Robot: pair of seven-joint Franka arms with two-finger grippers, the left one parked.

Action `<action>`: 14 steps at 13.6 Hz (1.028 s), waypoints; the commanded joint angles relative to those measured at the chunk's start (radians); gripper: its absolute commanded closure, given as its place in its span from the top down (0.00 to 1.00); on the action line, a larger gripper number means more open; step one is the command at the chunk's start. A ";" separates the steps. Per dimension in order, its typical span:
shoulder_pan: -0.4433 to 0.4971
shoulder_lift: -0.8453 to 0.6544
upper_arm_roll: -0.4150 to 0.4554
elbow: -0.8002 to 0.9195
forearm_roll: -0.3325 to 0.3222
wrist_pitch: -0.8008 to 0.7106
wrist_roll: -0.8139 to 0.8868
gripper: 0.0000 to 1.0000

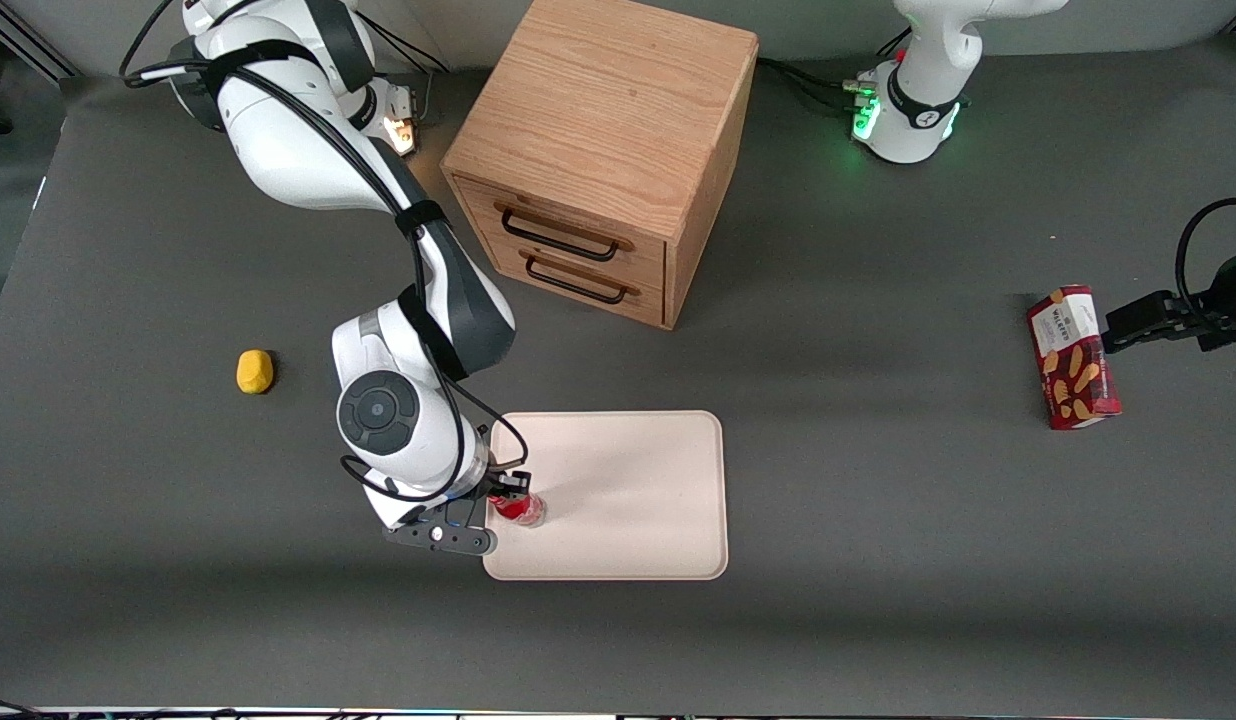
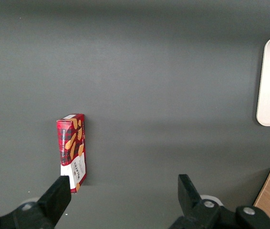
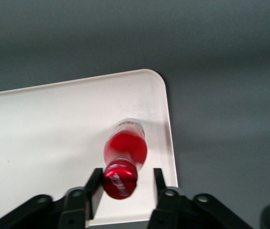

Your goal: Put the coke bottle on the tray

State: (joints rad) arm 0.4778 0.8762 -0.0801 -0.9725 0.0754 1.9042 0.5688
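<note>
Release step of the placing, by the look of it. Coke bottle (image 3: 125,160) upright inside the tray (image 1: 638,470), close to the tray's corner at the working arm's end and nearest the front camera, well within the low rim. Clear base apparently down on the cream surface, though actual contact hard to confirm from the wrist view. Gripper (image 3: 123,180) directly above that corner, fingers (image 3: 95,183) flanking the red cap with a slight gap on each side: parted a little, seemingly gripping nothing, or at most barely brushing the cap.

Next, in all likelihood: widen the fingers a touch further, then lift straight up, no sideways drift, since a slim bottle tips easily and the rim lies just beside it. Worth checking for a steady stand before pulling clear.

Elsewhere on the desk (image 1: 878,600): wooden drawer cabinet (image 1: 603,150) farther from the front camera than the tray, a small yellow lump (image 1: 255,371) toward the working arm's end, a red biscuit box (image 1: 1073,357) toward the parked arm's end.
</note>
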 commanded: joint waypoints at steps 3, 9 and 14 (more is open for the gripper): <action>0.001 -0.020 -0.004 0.012 0.003 -0.010 0.023 1.00; 0.008 -0.294 0.002 -0.023 0.010 -0.325 0.121 1.00; 0.010 -0.445 0.005 -0.023 0.004 -0.528 0.161 1.00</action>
State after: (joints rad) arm 0.4867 0.4873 -0.0769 -0.9551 0.0762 1.4151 0.6997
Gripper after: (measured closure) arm 0.000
